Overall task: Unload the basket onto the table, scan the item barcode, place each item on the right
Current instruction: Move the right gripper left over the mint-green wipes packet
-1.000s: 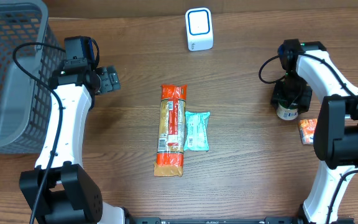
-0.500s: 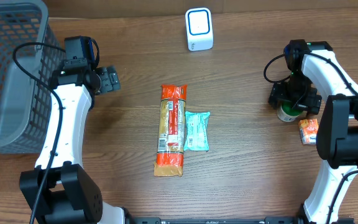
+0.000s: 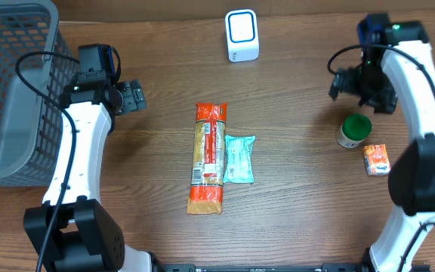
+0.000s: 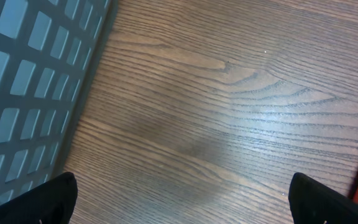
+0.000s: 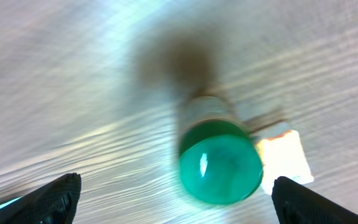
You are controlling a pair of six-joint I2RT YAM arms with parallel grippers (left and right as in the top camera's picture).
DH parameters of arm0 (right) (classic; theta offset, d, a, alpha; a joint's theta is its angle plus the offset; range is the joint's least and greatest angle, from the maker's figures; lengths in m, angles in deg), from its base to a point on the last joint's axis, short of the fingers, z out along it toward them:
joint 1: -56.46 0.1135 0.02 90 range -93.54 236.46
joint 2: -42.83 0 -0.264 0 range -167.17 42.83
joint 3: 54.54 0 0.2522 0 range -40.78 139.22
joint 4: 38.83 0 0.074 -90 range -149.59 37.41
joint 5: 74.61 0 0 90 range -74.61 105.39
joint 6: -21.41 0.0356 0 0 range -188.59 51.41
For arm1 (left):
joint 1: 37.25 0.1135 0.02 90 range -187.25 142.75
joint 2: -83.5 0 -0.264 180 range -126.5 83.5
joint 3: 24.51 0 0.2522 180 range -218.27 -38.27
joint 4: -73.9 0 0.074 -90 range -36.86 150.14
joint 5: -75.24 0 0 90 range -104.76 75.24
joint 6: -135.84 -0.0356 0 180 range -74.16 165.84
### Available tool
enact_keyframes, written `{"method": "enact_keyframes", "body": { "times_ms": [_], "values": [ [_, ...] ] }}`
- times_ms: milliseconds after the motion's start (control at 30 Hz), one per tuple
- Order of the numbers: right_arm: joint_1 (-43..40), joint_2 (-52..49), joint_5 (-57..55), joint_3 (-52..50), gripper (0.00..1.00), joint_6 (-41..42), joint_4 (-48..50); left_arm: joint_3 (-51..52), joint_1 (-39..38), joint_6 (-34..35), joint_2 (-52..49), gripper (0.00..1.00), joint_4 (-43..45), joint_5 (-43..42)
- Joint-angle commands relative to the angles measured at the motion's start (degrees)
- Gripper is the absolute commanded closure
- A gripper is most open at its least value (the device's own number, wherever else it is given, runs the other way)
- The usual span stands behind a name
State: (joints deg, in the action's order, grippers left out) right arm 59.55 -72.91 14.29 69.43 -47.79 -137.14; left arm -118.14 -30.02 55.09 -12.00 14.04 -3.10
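The right gripper point(image 3: 359, 87) is now seen lifted clear of the green-lidded jar point(image 3: 353, 130), where a second ago it was lowered over that jar with its fingers around it. Its jaws are spread wide: in the right wrist view the two fingertips are seen at the bottom corners, far apart, with nothing between them. The jar is left standing upright on the counter point(image 3: 300, 196) at the right side, just beside a small orange packet point(image 3: 376, 159); whether the two touch cannot be told. The wrist picture is blurred, which is taken as a sign that the arm is in motion, up and away toward the far edge.

The left gripper point(image 3: 131, 97) is held as before, jaws spread and empty, next to the basket point(image 3: 13, 91). The long orange packet point(image 3: 208, 157) and the teal packet point(image 3: 239, 159) are unmoved at the middle of the counter.

The jar has been let go, not carried. It is well apart from the scanner point(image 3: 242, 35) at the far edge, and no barcode is seen turned toward it. Whether this item counts as dealt with cannot be judged from the pictures; a fresh grasp on some item is likely required before any scan is made.
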Motion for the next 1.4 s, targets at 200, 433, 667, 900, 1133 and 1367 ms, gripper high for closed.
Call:
{"method": "enact_keyframes", "body": {
  "times_ms": [200,433,667,900,1133,1367],
  "values": [
    [11.61,2.6,10.75,-1.38,0.0,0.0,4.0,-0.92,-0.11,0.15,-0.07,0.0,0.02,0.35],
    [22.29,1.4,14.27,-10.1,0.0,0.28,16.11,-0.92,-0.11,0.15,-0.07,0.0,0.02,0.35],
    [30.45,-1.05,12.48,-17.57,0.0,0.22,23.69,-0.92,-0.11,0.15,-0.07,0.0,0.0,0.35],
    [32.7,-3.15,10.95,-20.39,0.0,0.22,25.94,-0.92,-0.13,0.17,-0.07,0.0,0.02,0.35],
    [32.68,-4.28,5.9,-21.51,0.1,0.24,25.9,-0.9,-0.13,0.17,-0.07,0.0,0.02,0.35],
    [31.87,-4.28,-2.32,-21.9,0.12,4.63,22.62,-0.92,-0.11,0.17,-0.07,0.0,0.02,0.35]
  ]
}}
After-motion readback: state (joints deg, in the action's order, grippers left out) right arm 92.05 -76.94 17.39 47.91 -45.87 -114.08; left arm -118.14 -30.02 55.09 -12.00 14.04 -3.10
